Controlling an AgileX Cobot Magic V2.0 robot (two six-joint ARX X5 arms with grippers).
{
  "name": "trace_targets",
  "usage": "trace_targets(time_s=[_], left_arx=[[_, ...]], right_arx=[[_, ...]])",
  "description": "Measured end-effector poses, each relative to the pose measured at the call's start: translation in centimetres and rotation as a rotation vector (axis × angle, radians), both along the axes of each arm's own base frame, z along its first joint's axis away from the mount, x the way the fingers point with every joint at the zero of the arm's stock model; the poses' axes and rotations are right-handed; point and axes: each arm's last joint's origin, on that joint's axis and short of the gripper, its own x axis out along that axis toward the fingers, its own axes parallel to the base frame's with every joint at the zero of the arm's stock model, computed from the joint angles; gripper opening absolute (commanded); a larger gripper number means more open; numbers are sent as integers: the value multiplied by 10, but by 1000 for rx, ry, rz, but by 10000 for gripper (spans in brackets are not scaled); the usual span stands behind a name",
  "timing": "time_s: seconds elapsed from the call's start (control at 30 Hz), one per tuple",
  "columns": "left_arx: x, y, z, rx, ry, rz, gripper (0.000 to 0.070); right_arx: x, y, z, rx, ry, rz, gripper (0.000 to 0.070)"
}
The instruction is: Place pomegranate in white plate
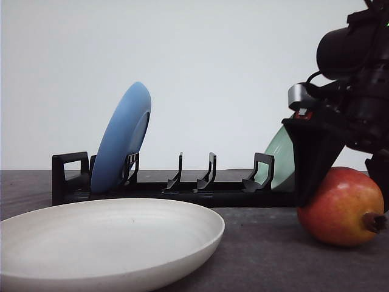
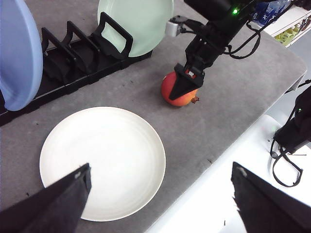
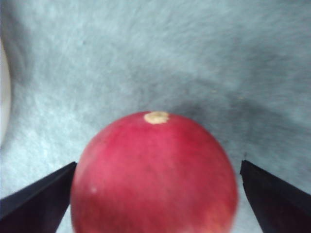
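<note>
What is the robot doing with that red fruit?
The robot's right gripper is down around the pomegranate, one finger on each side, with a little gap to the right finger, so it has not squeezed it. The fruit sits on the grey table. The white plate lies flat nearby with nothing in it. The left gripper is open and hovers near that plate. Behind, a black rack holds a blue plate and a pale green plate on edge.
</note>
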Motion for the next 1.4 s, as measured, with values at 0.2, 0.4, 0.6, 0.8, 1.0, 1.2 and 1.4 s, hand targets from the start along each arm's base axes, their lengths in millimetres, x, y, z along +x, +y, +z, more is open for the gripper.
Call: trace_targets(time_s=[0.2, 0.4, 0.6, 0.8, 1.0, 1.2, 1.4], left_arx=[[0, 0, 0, -3, 4, 3, 557], [0, -1, 1, -20, 1, 4, 557], [1, -2, 4, -52, -8, 3, 557], [1, -2, 4, -49, -7, 3, 557], [1, -2, 4, -47, -7, 3, 556], [1, -2, 4, -46, -8, 2, 556], [1, -2, 4, -45, -9, 1, 556]], right_arx=[[-1, 6, -2, -6, 10, 26, 389], [0, 21, 21, -18, 22, 74, 389], [0, 74, 67, 52, -110, 218, 389], [-12, 140, 63, 98, -139, 369, 390], [-22, 185, 29, 88, -152, 435, 390], [-23, 196, 9, 63, -125, 448, 392], [-24, 197, 7, 59, -119, 449, 417]])
